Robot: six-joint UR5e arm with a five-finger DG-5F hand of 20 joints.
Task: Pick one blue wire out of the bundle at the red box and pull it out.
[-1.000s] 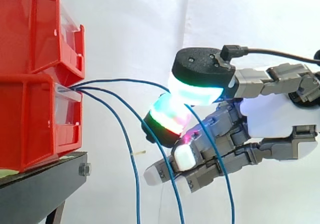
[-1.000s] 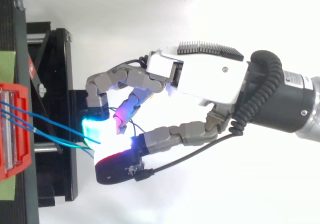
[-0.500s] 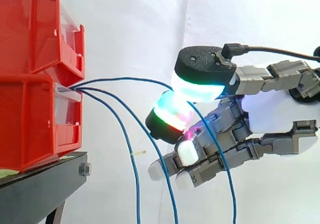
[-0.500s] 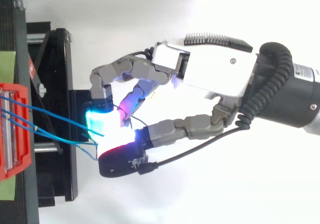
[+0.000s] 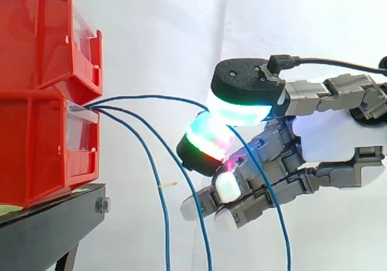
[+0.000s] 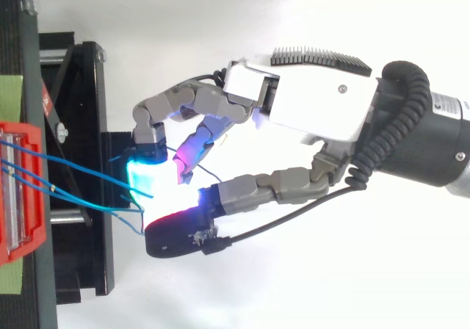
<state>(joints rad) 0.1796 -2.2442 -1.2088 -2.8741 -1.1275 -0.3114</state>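
Observation:
Three thin blue wires come out of the clear front of the lower red bin (image 5: 36, 150). The top blue wire (image 5: 151, 97) runs almost level to the right, into my hand (image 5: 338, 135). Two glowing fingertips (image 5: 239, 107) are pinched together on it, and past the pinch it drops toward the bottom edge. The other two wires (image 5: 160, 204) hang down loose between the bin and the hand. From above, the hand (image 6: 316, 112) reaches in from the right, its pads closed where the wires (image 6: 73, 171) end. The remaining fingers curl below the pinch.
A second red bin (image 5: 36, 35) is stacked on the lower one. Both rest on a black stand (image 5: 48, 228) at the left, in front of a white curtain. The top view shows the stand's black frame (image 6: 81, 123) under the hand's fingertips.
The hand has shifted slightly right, away from the bins, keeping its pinch. The top wire now runs a little straighter from the bin to the pads.

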